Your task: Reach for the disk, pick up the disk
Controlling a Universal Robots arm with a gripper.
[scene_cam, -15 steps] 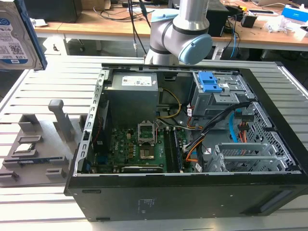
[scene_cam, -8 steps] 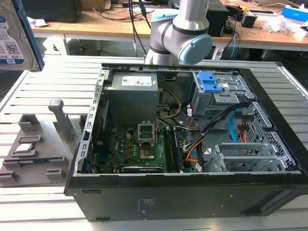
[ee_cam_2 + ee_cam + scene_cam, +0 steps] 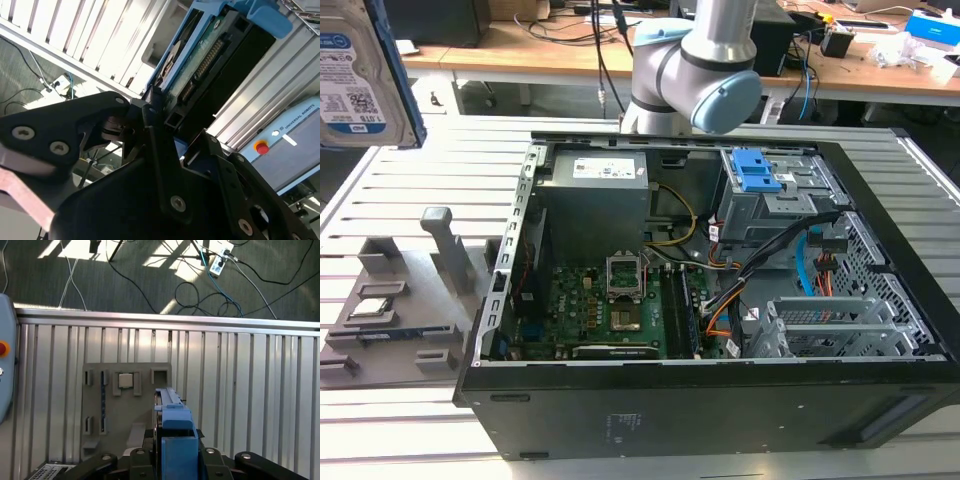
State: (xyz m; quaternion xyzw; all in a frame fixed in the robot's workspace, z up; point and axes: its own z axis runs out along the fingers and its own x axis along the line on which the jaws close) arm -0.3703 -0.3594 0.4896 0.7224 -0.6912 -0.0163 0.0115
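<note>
The disk (image 3: 360, 80) hangs high at the exterior view's left, above the slatted table; its silver-grey face, white-and-blue label and blue carrier edge show. In the second wrist view the disk (image 3: 200, 55) is seen edge-on, with green board, connector pins and blue frame, and my gripper (image 3: 175, 127) is shut on its lower end between black fingers (image 3: 152, 117). In the first wrist view the blue carrier of the disk (image 3: 172, 422) stands clamped in my gripper (image 3: 172, 455), above the grey fixture plate (image 3: 125, 410).
An open black computer case (image 3: 880, 300) lies on the table, with a motherboard, cables and a grey drive cage with blue latches (image 3: 760, 170). The grey fixture plate (image 3: 400, 300) beside it carries a small chip (image 3: 375, 305). The arm's joints (image 3: 705, 60) rise behind the case.
</note>
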